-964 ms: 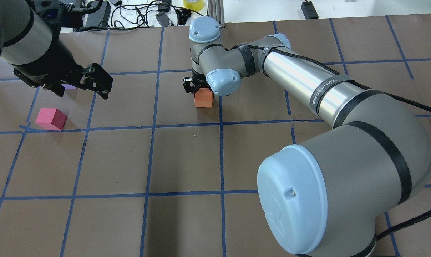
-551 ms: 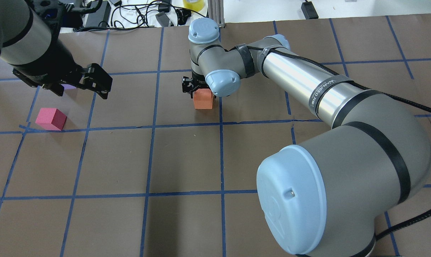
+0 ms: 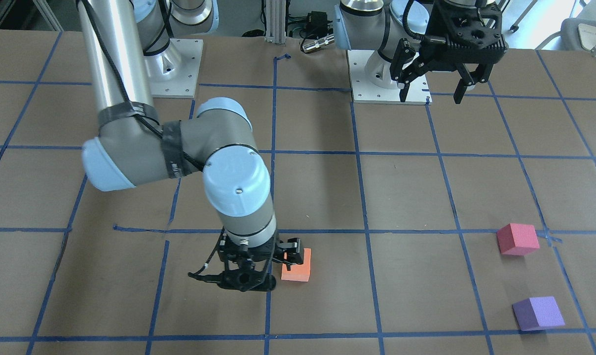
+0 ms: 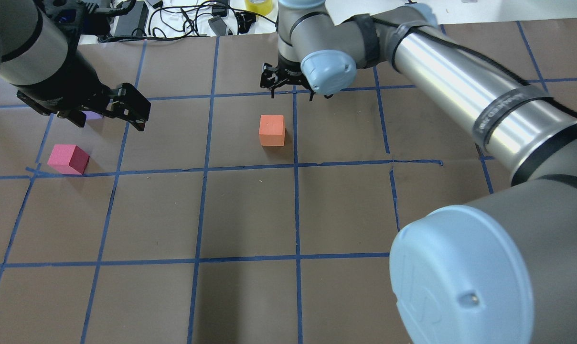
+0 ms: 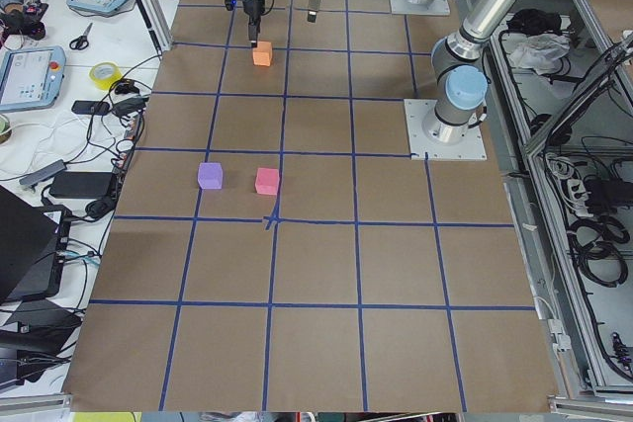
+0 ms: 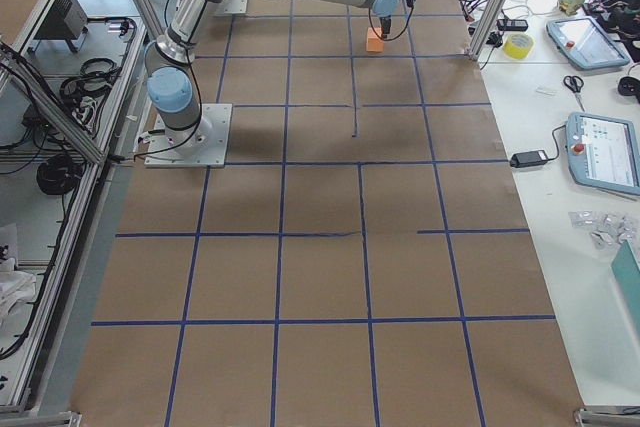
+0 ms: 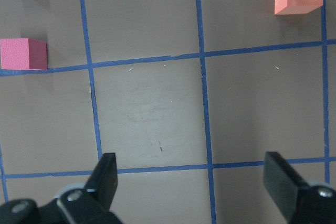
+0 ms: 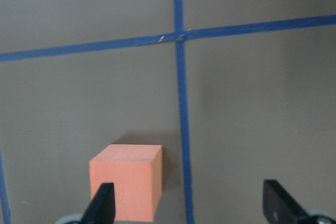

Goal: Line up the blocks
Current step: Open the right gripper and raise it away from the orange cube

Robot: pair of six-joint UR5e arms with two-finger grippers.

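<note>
The orange block (image 4: 272,130) sits alone on the table beside a blue tape line. My right gripper (image 4: 292,95) is open and empty, raised above and just beyond it. In the right wrist view the orange block (image 8: 126,182) lies below, close to the left fingertip (image 8: 103,202). The pinkish-red block (image 4: 69,159) and the purple block (image 3: 538,313) sit apart at the far left. My left gripper (image 4: 112,124) hovers open and empty near them and mostly hides the purple block (image 4: 93,115) in the overhead view. The left wrist view shows all three blocks.
Blue tape lines (image 4: 202,167) divide the brown table into squares. Cables, a tape roll (image 4: 259,5) and other gear lie beyond the far edge. The arm bases (image 3: 387,74) stand on plates at the robot's side.
My right gripper was down around the orange block. It has let go, risen and moved toward the far edge. The block stays on the table. My left arm has not moved.
</note>
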